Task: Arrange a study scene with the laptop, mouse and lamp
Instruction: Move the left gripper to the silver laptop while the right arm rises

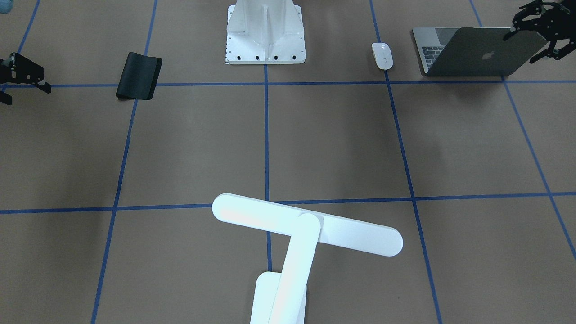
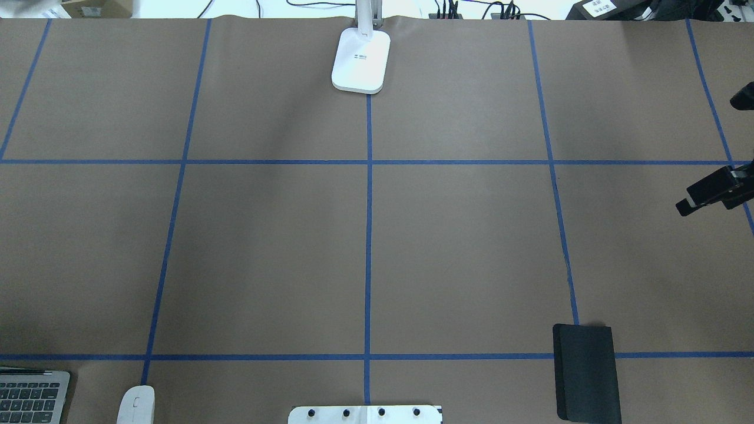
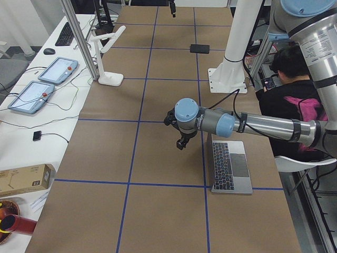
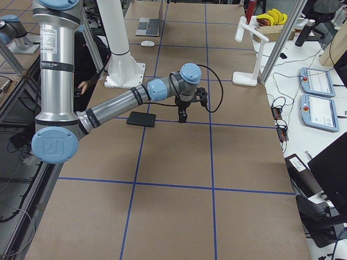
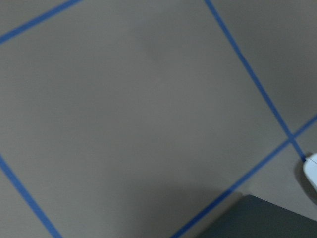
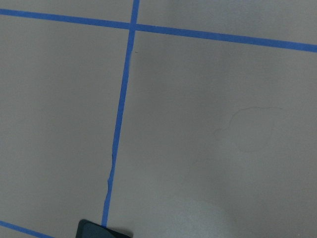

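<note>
Progress: early, as I judge it. Your three items sit spread over the desk [image 2: 459, 247], not grouped into a study scene.
Laptop: laptop [image 1: 477, 51] at the robot-side edge, on the robot's left. Lid raised, logo toward the lamp side, keys showing behind it. Opening looks done or nearly so.
Mouse: mouse [image 1: 382, 56] lies on the desk just beside the laptop, on the side toward the pedestal [image 1: 265, 33], not touching either.
Lamp: lamp [image 1: 306, 225] upright at the far edge on the centre line, well apart from laptop and mouse.
Mat: black mat [image 1: 139, 75] on the robot's right side, nothing on it.
Left arm: left end effector [image 1: 521, 48] has fingers spread wide at the lid's top corner. You can't tell from these views whether it touches the lid.
Right arm: right end effector [image 2: 710, 154] spread wide, holding nothing, over bare desk near the mat.
Left to do: you likely need laptop, mouse and lamp brought together. Whether the mouse goes on the mat is only a guess.
</note>
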